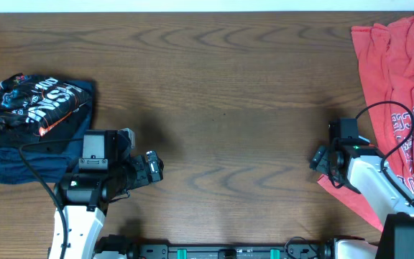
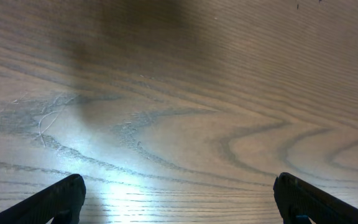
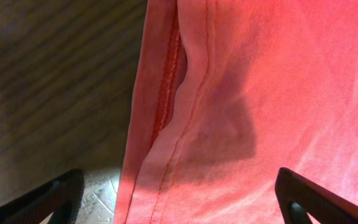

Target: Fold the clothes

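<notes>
Right gripper [image 3: 179, 196] fingers stand at the bottom corners of the wrist view, spread wide with nothing pinched. Between and ahead of the jaws lies the hemmed edge of the orange-red T-shirt [image 3: 278, 93], apparently flat on the table [image 3: 42, 74]; bare wood shows beside one finger. Left gripper [image 2: 179, 196] jaws are spread equally wide over bare wood. Dark folded garments [image 1: 34, 122] lie well outside the left jaws

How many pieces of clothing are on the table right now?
3: a red T-shirt at the right edge, and at the left a black printed garment lying on a navy garment. That stack may hide more.
</notes>
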`<state>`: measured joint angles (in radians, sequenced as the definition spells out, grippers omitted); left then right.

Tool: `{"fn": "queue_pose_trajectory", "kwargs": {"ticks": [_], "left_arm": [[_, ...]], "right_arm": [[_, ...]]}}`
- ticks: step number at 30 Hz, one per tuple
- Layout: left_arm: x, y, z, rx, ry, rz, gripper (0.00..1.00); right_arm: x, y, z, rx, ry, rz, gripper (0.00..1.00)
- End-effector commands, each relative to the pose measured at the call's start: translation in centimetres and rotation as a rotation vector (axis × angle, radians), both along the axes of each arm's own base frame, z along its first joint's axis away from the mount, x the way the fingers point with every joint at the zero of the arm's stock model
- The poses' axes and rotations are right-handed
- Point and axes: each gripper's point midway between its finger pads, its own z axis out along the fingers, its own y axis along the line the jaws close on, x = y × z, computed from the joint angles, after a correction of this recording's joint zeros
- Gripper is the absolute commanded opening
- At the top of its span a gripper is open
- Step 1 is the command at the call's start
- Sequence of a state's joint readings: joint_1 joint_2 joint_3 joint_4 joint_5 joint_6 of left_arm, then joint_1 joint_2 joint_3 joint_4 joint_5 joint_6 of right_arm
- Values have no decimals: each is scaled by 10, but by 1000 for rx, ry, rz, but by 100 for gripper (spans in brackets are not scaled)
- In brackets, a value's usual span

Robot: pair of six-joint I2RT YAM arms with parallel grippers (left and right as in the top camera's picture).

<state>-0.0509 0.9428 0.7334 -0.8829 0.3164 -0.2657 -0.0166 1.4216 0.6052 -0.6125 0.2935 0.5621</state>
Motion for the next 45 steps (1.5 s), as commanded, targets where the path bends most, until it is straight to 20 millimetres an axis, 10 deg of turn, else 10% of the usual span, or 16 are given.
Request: {"fn": "queue_pose_trajectory", "kwargs": {"ticks": [1, 10, 17, 28, 37, 40, 42, 45], "left_arm": [[3, -3, 7, -11, -16, -9, 98], [3, -3, 7, -11, -17, -9, 98], [6, -3, 8, -12, -27, -9, 98], [12, -3, 11, -13, -57, -9, 98], [24, -4, 17, -16, -110, -9, 98], [26, -4, 18, -17, -124, -10, 98], [28, -4, 19, -17, -131, -10, 98], [30, -4, 21, -18, -143, -9, 98]], "right_arm": [[-25, -5, -17, -17, 76, -39, 81], [-26, -8, -17, -20, 80, -50, 16], [-16, 2, -16, 55, 59, -17, 1], [70, 151, 41, 533, -243, 706, 1], [138, 287, 171, 648, -931, 1039, 1], [139, 304, 190, 620, -1004, 1066, 33], [142, 300, 186, 587, -987, 1039, 91], [157, 273, 172, 467, -953, 949, 99]]}}
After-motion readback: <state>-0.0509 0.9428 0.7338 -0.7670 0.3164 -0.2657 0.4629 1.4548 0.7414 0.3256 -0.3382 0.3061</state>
